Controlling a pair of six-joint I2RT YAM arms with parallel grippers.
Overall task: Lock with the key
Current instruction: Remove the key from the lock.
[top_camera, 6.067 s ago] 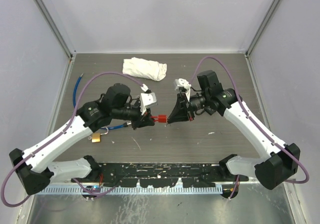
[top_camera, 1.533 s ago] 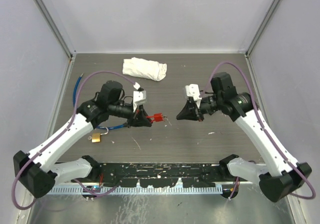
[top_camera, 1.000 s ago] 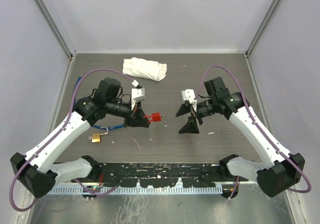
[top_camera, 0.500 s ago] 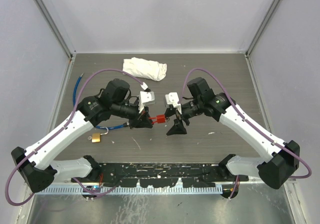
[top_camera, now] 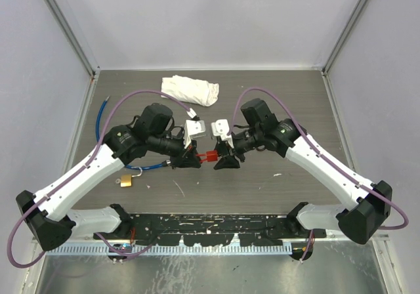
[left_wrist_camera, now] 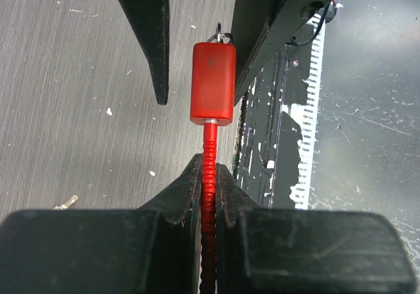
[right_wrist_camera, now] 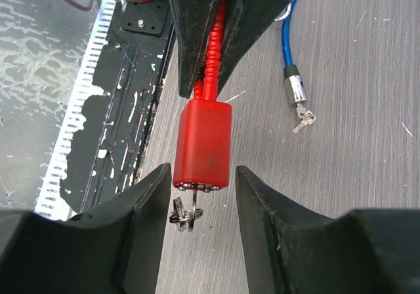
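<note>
Two grippers now meet over the worktop's (top_camera: 275,97) middle. The left gripper (left_wrist_camera: 209,167) stays pinched on the cable (left_wrist_camera: 209,143), holding the lock (left_wrist_camera: 212,84) aloft. The right gripper (right_wrist_camera: 200,176) has swung in, jaws narrowing astride the lock with slim gaps left. A key ring (right_wrist_camera: 186,212) dangles at the lock's end, so turning the key likely comes next.

Lock (left_wrist_camera: 212,83) body solid red on a red ribbed cable (left_wrist_camera: 209,169), fingers (left_wrist_camera: 147,31) plain black, arms (top_camera: 328,169) white with black joints, table (top_camera: 262,182) dark grey wood-grain flecked white, cloth (top_camera: 190,89) at 12 o'clock white, hose (top_camera: 98,118) at 9 o'clock blue, padlock (top_camera: 126,180) at 8 o'clock brass-yellow.
</note>
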